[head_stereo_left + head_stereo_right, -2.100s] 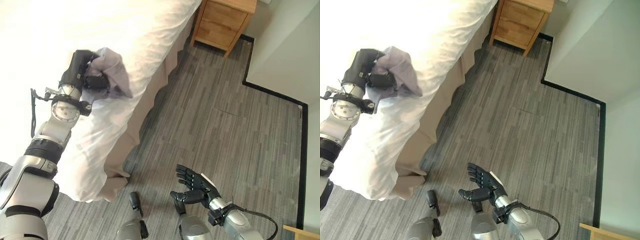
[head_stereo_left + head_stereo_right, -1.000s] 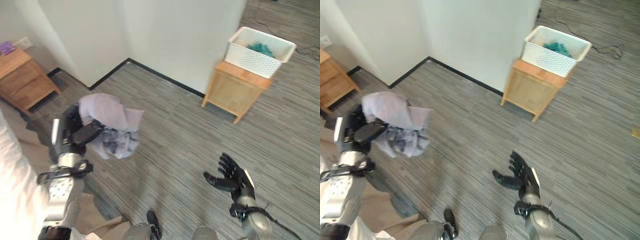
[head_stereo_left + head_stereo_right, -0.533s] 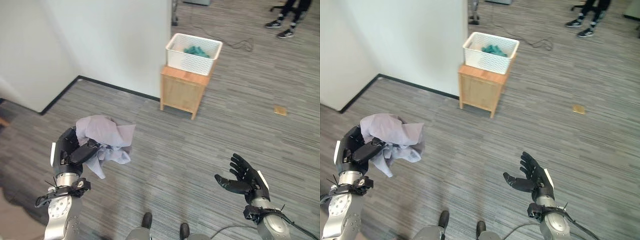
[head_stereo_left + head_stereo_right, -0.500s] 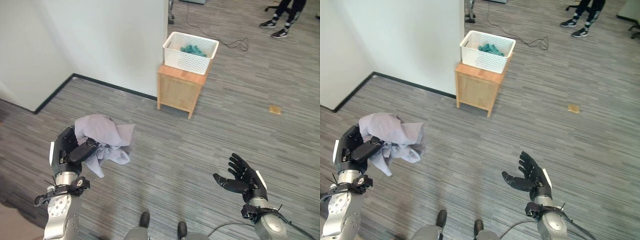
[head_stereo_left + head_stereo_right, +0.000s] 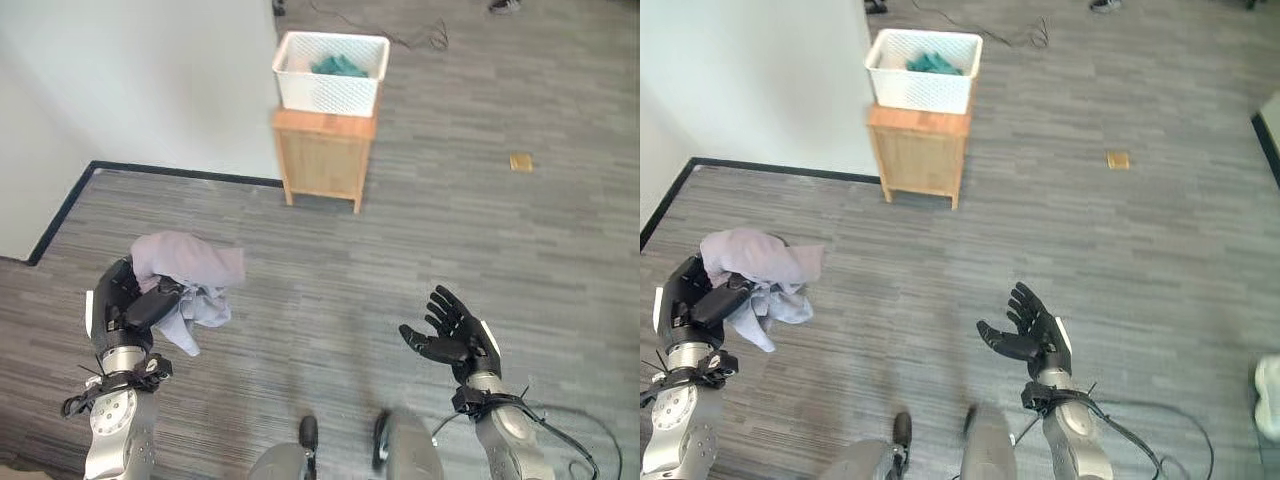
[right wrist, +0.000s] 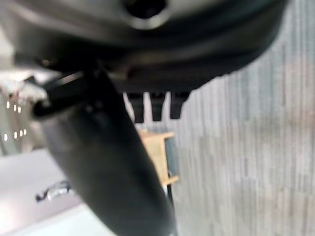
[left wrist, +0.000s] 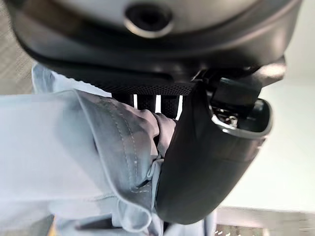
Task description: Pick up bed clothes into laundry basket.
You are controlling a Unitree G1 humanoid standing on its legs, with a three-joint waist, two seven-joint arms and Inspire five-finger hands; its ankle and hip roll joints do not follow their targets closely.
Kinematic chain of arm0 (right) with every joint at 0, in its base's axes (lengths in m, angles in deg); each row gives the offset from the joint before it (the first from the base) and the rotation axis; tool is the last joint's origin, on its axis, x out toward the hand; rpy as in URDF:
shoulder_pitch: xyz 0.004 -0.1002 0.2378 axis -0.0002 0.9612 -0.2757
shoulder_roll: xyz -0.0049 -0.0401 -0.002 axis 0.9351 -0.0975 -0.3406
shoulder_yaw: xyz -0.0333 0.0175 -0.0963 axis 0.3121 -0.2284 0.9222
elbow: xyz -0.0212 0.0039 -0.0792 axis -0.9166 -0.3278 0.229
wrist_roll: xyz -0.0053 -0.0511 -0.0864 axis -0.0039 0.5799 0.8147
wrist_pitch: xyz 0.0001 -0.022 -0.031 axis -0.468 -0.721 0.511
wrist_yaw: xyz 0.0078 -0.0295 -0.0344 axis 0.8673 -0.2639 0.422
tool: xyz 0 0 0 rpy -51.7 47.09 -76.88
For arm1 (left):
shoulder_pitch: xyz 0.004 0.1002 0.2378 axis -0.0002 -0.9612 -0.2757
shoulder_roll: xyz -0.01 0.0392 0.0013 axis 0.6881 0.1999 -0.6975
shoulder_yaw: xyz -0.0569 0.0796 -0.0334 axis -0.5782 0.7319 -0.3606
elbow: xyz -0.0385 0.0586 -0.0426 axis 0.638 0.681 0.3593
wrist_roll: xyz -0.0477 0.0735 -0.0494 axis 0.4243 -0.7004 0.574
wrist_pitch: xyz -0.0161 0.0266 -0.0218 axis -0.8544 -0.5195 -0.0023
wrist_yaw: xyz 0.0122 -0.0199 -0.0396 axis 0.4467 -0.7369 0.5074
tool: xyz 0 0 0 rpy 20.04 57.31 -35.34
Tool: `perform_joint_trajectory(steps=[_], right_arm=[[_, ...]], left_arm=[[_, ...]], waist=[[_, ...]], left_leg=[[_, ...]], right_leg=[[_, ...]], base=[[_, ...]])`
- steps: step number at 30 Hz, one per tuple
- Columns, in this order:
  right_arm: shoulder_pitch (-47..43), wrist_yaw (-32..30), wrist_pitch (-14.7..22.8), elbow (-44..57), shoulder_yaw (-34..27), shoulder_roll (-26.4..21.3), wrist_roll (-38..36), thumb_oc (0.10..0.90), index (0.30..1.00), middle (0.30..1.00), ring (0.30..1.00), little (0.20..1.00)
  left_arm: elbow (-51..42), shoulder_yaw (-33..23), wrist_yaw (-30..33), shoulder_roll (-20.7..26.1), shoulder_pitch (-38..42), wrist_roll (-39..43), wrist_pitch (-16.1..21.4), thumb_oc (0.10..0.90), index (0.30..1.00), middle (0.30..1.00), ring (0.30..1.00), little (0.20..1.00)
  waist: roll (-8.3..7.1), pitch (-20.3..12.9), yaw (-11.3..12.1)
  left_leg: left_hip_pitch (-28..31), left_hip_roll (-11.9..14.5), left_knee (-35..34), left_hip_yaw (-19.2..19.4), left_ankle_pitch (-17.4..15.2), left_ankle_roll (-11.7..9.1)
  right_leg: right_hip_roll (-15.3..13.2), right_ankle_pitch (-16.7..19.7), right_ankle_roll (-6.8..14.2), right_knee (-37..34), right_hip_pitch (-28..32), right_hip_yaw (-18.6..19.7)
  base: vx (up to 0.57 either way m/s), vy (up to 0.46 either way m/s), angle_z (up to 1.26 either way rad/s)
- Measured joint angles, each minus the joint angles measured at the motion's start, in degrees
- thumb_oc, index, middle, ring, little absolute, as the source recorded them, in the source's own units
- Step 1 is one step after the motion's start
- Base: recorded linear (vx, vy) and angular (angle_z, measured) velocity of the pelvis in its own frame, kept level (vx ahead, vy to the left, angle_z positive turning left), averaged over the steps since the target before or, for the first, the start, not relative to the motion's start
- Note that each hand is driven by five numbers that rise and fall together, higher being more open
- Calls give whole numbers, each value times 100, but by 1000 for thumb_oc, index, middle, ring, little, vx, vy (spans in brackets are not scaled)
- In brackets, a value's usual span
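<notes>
My left hand (image 5: 118, 305) is held up at the lower left with its fingers curled round a bundle of pale lilac-grey cloth (image 5: 187, 268), which drapes over the thumb (image 7: 206, 162) and hangs a little below it (image 7: 64, 147). A white laundry basket (image 5: 332, 73) with a teal garment (image 5: 340, 66) inside stands on a small wooden cabinet (image 5: 322, 155) by the wall, well ahead of both hands. My right hand (image 5: 452, 335) floats at the lower right, fingers spread and holding nothing (image 5: 1030, 330).
A white wall (image 5: 130, 80) with a black skirting line runs along the left. Grey plank floor (image 5: 500, 230) stretches between me and the cabinet. A small tan square (image 5: 520, 161) lies on the floor to the right.
The camera has turned: the basket and cabinet now sit nearer the top centre. My left hand keeps its hold on the cloth; the right hand stays spread.
</notes>
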Motion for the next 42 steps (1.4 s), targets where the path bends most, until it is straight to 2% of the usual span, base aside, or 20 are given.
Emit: perform_joint_trajectory(steps=[3, 6, 9, 11, 12, 14, 16, 20, 23, 24, 26, 27, 29, 32, 34, 37, 38, 39, 41, 42], right_arm=[[191, -60, -26, -142, -15, 62, 13, 800, 900, 900, 900, 900], [386, -32, -14, -113, 21, 40, 9, 800, 900, 900, 900, 900], [329, 23, -31, -228, 54, -200, -4, 800, 900, 900, 900, 900], [160, 45, -10, -220, -5, -332, -51, 800, 900, 900, 900, 900], [-11, 60, 4, -193, -1, -519, -179, 800, 900, 900, 900, 900], [22, 54, 6, -173, -22, -533, -234, 800, 900, 900, 900, 900], [-79, -13, 52, -148, -11, -526, -239, 800, 900, 900, 900, 900], [-24, -77, 112, 64, -204, -467, -252, 800, 900, 900, 900, 900], [5, -220, 206, 61, -226, -488, -277, 800, 900, 900, 900, 900], [30, -226, 203, 45, -192, -496, -288, 800, 900, 900, 900, 900], [203, -243, 206, 56, -140, -253, -492, 800, 900, 900, 900, 900], [203, -229, 194, 47, -54, -168, -495, 800, 900, 900, 900, 900], [173, -124, 205, 120, 139, -48, -471, 800, 900, 900, 900, 900], [60, -72, 220, 173, 202, 195, -474, 800, 900, 900, 900, 900], [22, -60, 235, 222, 204, 261, -484, 800, 900, 900, 900, 900], [30, -26, 243, 208, 230, 230, -482, 800, 900, 900, 900, 900], [-19, 38, 274, 255, 228, 179, -480, 800, 900, 900, 900, 900], [-14, 96, 332, 437, 23, 117, -480, 800, 900, 900, 900, 900], [69, 142, 303, 269, -114, 136, -481, 800, 900, 900, 900, 900], [158, 144, 294, 217, -140, 181, -494, 800, 900, 900, 900, 900]], left_arm=[[284, 54, 15, -168, 310, -73, 1, 400, 300, 300, 300, 300], [400, 122, 11, -316, 168, -199, -4, 400, 300, 300, 300, 300], [393, 133, 16, -609, -35, -194, -8, 400, 300, 300, 300, 300], [413, 111, 18, -614, -107, -182, -15, 400, 300, 300, 300, 300], [397, 100, 19, -611, -21, -171, -35, 400, 300, 300, 300, 300], [316, 110, -9, -589, 66, -170, -14, 400, 300, 300, 300, 300], [390, 151, -20, -537, 131, -161, -23, 400, 300, 300, 300, 300], [145, 138, -56, -523, 31, -114, -10, 400, 300, 300, 300, 300], [131, 97, -74, -512, -90, -1, 75, 400, 300, 300, 300, 300], [133, 103, -61, -512, -149, 30, 76, 400, 300, 300, 300, 300], [147, 31, 28, -680, -254, 29, 90, 400, 300, 300, 300, 300], [126, -18, 35, -657, -326, 25, 92, 400, 300, 300, 300, 300], [124, -177, 95, -639, -372, -28, 73, 400, 300, 300, 300, 300], [126, -309, 255, -544, -323, -189, 41, 400, 300, 300, 300, 300], [122, -305, 261, -427, -164, -198, 30, 400, 300, 300, 300, 300], [-179, -342, 292, -233, -22, -243, 10, 400, 300, 300, 300, 300], [-284, -343, 373, -40, 102, -306, -23, 400, 300, 300, 300, 300], [-256, -353, 413, 358, 654, -515, 25, 400, 300, 300, 300, 300], [-49, -342, 408, 842, 1004, -662, 60, 400, 300, 300, 300, 300], [-41, -418, 417, 1046, 1038, -690, 77, 400, 300, 300, 300, 300]], waist=[[-167, -13, -152], [-202, -131, -176], [32, -272, -227], [18, -371, -233], [-29, -390, -182], [-239, -370, 0], [-482, -312, 225], [-362, -365, 342], [12, -532, 520], [77, -530, 607], [32, -642, 660], [44, -745, 734], [-351, -904, 732], [-458, -860, 713], [-442, -838, 624], [-323, -797, 650], [-234, -796, 524], [-33, -541, 275], [-2, -449, 320], [-11, -444, 248]], left_leg=[[68, 39, 227, -95, -401, -188], [504, 354, 296, -205, -823, -541], [553, 934, 1062, -464, -877, -814], [111, 1147, 2332, -644, -458, -981], [-471, 1189, 3343, -656, 450, -1028], [-1061, 1105, 4441, -719, 1923, -949], [-1721, 963, 5113, -363, 1182, -818], [-2279, 585, 3750, 61, 671, -845], [-2167, 283, 1139, 285, 598, -766], [-2149, 192, 832, 323, 821, -582], [-1607, -199, 281, 788, 345, -392], [-1575, -178, 517, 808, 868, 166], [-1481, -353, 685, 995, 754, 261], [-738, -531, 169, 945, 727, 327], [-438, -609, -3, 904, 712, 341], [-40, -633, -242, 538, 454, 89], [-248, -600, -97, 106, 277, -81], [-221, -412, -205, 64, 378, -9], [164, -588, -404, -105, 558, 62], [380, -639, -439, -205, 494, 93]], right_leg=[[-319, 245, -129, -1639, 47, -320], [-116, 789, -426, -1574, 489, -410], [334, 962, -679, -445, 428, -607], [520, 583, -1066, -2, 467, -743], [686, 204, -1377, 172, 621, -766], [710, 166, -1414, 55, 887, -702], [735, 16, -1626, -457, 1857, -730], [896, -127, -1498, -1238, 2816, -818], [1215, -322, -1342, -1653, 3393, -726], [1239, -391, -1234, -1668, 3563, -712], [1261, -800, -1063, -2027, 4464, -680], [1284, -1013, -1005, -1886, 4644, -611], [954, -1207, -1001, -758, 4272, -663], [377, -784, -374, 2763, 2710, -607], [338, -823, -359, 3241, 2164, -438], [427, -942, -399, 2988, 1489, -373], [517, -1192, -753, 2912, 1172, -409], [609, -1165, -739, 1476, 1178, -379], [478, -909, -455, 100, 1350, 125], [424, -586, -614, -389, 1527, 275]], base=[[549, -267, 25], [576, -332, 14], [467, -368, 25], [499, -541, -5], [355, -420, 2], [327, -331, -31], [477, -204, -32], [545, -66, -7], [455, -19, -31], [695, -78, -38], [580, -33, -16], [539, 56, -11], [363, 102, 6], [103, 65, 17], [0, 0, 45], [567, -161, 42], [213, -204, 161], [167, -132, 150], [188, -130, 104], [199, -146, 60]])
